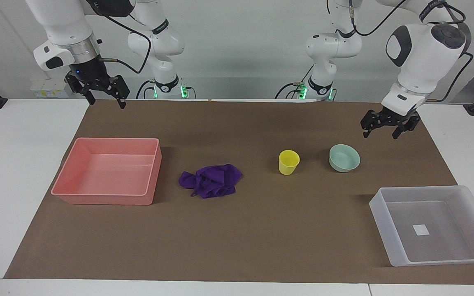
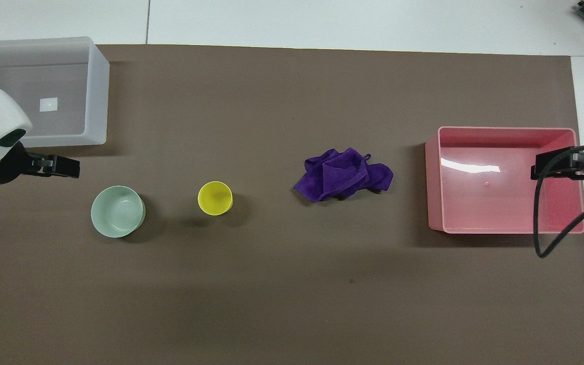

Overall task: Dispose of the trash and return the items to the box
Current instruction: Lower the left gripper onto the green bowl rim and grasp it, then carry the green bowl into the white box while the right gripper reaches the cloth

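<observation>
Rag (image 1: 211, 180): deep purple, soft, crumpled in many folds, lying flat on the brown mat (image 1: 237, 246). It sits between the pink tray (image 1: 153, 172) and the cup (image 1: 289, 162), near both, touching neither.

Cup: small, bright yellow, upright, mouth up. Bowl (image 1: 344, 158): pale mint green, round, upright, a bit wider than the cup, just beside it toward the left arm's end.

Box (image 1: 379, 213): shallow translucent whitish-grey tub with a white sticker (image 1: 421, 230) on its floor. Farther from the robots than the bowl, at the left arm's end. Nothing in it.

Tray: opaque pink, rectangular, beside the rag at the right arm's end.

Left gripper (image 1: 378, 133): fingers spread, holding nothing, hanging over bare mat beside the bowl toward the left arm's end. Not touching the bowl. The rag is well apart from it, with cup and bowl between.

Right gripper (image 1: 105, 100): fingers spread, holding nothing, up high over the tray. The arm waits. The rag is well apart from it too.
</observation>
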